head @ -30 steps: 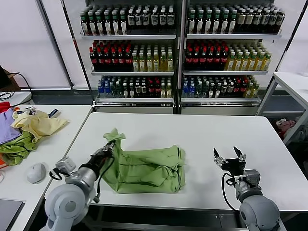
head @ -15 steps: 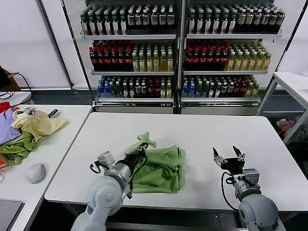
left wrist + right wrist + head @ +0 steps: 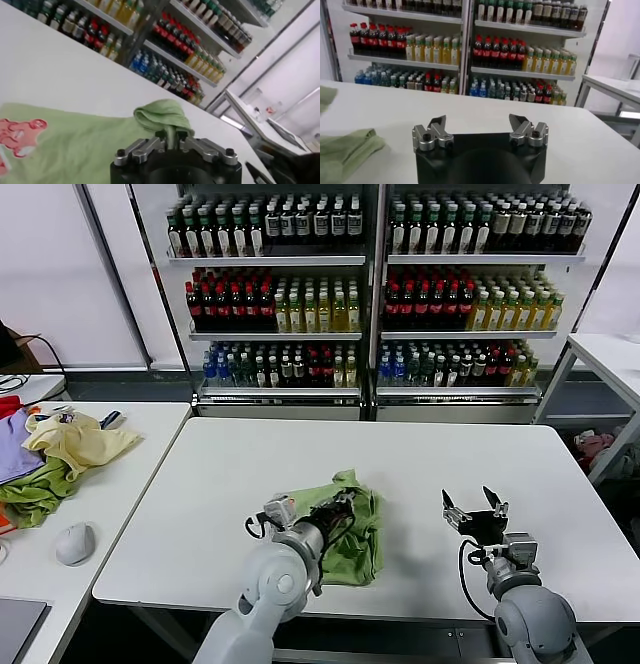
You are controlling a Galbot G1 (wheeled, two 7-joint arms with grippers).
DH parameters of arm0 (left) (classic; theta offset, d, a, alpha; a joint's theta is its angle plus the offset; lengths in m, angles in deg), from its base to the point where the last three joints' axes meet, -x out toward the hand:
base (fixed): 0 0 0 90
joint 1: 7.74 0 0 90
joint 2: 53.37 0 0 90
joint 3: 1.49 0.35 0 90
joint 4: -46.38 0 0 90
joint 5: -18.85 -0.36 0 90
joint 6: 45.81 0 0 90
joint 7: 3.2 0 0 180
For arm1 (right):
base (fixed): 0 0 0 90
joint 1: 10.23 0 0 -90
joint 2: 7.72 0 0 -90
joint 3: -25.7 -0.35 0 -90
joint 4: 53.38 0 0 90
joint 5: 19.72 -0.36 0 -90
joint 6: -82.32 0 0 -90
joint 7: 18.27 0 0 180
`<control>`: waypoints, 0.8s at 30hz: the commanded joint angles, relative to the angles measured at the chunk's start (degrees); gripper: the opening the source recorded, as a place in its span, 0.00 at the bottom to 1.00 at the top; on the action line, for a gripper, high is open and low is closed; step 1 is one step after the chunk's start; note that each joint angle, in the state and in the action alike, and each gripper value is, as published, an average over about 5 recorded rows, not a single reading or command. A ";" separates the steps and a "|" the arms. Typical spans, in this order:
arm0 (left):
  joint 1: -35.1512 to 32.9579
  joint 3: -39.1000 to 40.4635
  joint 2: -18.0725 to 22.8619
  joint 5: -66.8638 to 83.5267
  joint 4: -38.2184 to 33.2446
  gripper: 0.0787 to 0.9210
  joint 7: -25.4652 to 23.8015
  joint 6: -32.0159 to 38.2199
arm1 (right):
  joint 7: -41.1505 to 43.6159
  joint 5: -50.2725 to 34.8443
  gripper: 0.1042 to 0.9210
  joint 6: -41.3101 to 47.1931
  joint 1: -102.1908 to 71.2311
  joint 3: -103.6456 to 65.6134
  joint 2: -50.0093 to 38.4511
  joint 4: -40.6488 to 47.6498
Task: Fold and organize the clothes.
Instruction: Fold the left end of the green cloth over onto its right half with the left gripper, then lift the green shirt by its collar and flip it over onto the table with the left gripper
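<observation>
The sage-green shirt (image 3: 358,529) lies bunched and folded over near the middle of the white table (image 3: 420,454). My left gripper (image 3: 335,506) is opening to let go of a fold of the shirt above the pile's right part. In the left wrist view the fold (image 3: 165,116) rises between the jaws, and the red-and-white print (image 3: 20,135) shows on the flat cloth. My right gripper (image 3: 476,512) is open and empty, resting over the table to the right of the shirt. The right wrist view shows the shirt's edge (image 3: 345,147) off to the side.
A side table on the left holds a pale yellow garment (image 3: 75,439), darker green (image 3: 35,494) and purple (image 3: 12,449) cloths, and a white mouse (image 3: 74,542). Shelves of bottles (image 3: 370,284) stand behind the table. Another white table (image 3: 610,354) is at the right.
My left gripper has carried the shirt's left part rightward across the table, folding it over the rest. The shirt now sits as a smaller bunch. The right arm has not moved.
</observation>
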 commanded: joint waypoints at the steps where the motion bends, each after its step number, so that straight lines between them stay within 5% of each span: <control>1: 0.56 2.21 1.92 3.26 0.69 0.30 0.21 0.00 | 0.12 -0.05 0.88 0.04 0.14 -0.15 -0.10 0.37; 15: -8.77 -5.12 -3.48 3.40 -13.54 0.78 -0.50 1.00 | 0.32 -0.01 0.88 -0.20 1.29 0.41 0.15 1.27; 24: -13.19 -12.68 -10.06 -21.60 -6.36 0.88 -1.32 4.70 | 0.32 0.02 0.88 -0.90 1.00 0.23 0.32 0.74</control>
